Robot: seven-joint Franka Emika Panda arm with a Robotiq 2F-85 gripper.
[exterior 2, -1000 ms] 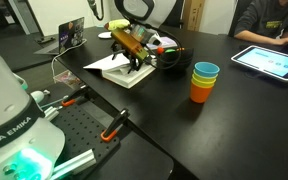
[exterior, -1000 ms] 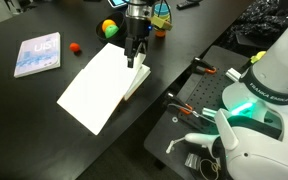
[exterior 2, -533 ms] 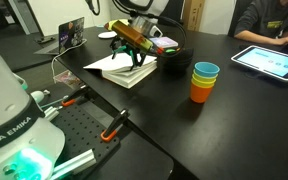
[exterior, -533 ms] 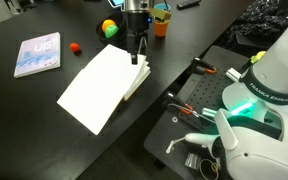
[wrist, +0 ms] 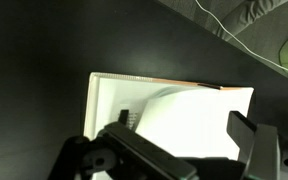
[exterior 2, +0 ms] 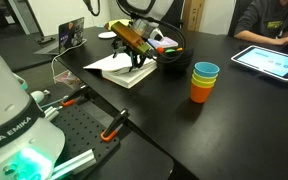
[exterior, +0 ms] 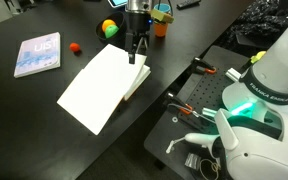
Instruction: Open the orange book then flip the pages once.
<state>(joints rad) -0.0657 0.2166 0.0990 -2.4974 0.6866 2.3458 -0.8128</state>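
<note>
Most of the orange book (exterior 2: 124, 72) is hidden under its open pages (exterior: 99, 88); the gripper (exterior: 135, 60) is seen spread apart; "FRANKA EMIKA" is read on the robot base (exterior 2: 9, 132).

Even room light is laying a soft sheen on the black table (exterior: 24, 115). The pages (wrist: 169, 100) are blowing out white in the wrist view (print washing away), while the gripper (wrist: 184, 128) is looming dark and blurred. Green light is glowing on the robot base (exterior: 269, 65).
</note>
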